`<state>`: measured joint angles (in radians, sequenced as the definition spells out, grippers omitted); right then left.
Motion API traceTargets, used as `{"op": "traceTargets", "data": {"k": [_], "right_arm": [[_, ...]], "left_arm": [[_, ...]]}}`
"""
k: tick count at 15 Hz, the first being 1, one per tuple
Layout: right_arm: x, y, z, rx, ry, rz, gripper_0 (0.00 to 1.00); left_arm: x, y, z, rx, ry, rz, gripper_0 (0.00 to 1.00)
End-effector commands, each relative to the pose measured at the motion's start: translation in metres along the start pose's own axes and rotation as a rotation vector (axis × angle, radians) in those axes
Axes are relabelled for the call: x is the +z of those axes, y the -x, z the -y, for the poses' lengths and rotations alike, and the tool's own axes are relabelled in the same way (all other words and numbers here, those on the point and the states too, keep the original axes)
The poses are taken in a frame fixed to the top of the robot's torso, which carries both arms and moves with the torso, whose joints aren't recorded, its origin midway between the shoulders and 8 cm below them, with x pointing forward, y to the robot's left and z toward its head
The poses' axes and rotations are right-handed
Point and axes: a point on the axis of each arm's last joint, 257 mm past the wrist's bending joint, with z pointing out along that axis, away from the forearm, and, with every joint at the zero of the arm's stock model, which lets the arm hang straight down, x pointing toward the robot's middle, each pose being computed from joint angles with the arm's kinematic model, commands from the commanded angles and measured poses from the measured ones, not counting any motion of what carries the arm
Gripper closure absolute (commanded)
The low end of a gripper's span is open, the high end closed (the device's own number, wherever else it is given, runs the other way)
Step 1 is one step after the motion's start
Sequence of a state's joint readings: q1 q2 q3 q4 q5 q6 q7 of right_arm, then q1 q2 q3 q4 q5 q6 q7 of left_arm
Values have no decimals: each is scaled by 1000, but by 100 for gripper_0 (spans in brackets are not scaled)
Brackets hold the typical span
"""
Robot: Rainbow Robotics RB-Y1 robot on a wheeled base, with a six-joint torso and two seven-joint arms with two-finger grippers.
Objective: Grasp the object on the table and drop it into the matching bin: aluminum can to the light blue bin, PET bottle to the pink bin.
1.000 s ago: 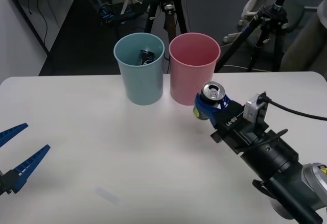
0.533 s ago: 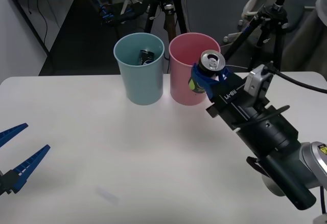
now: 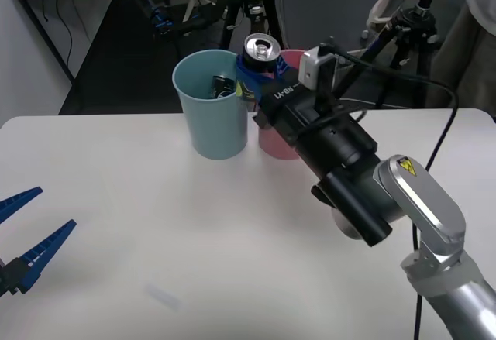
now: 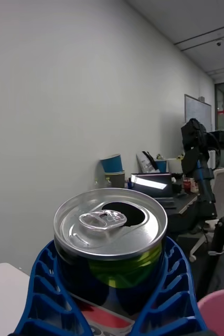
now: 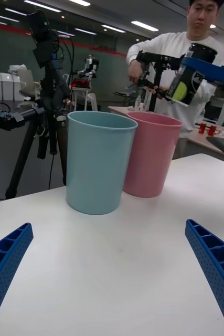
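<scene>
Moved: right gripper has carried the aluminum can up from beside the pink bin
Can: clamped, above the bins' adjoining rims
Left gripper: fingers apart, well above the table

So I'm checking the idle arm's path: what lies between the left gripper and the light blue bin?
Bare table, nothing else, in the front and left wrist views, between the open left gripper and the light blue bin.

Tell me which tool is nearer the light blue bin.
The right. The right tool, gripping the aluminum can, is raised beside the light blue bin, near its rim. The left tool rests open, high over the table's near left edge.
</scene>
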<state>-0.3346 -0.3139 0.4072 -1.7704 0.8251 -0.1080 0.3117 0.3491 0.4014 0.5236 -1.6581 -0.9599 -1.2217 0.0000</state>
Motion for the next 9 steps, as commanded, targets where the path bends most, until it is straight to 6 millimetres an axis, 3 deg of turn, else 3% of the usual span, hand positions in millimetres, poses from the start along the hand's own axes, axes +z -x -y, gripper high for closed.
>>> {"op": "traceTargets", "data": {"k": [1,9], "right_arm": [[37,-13,3,6,-2,-20,100],[109,-41,10,14,-40,-102,100]], "left_arm": [[0,0,0,0,0,0,0],[0,0,0,0,0,0,0]]}}
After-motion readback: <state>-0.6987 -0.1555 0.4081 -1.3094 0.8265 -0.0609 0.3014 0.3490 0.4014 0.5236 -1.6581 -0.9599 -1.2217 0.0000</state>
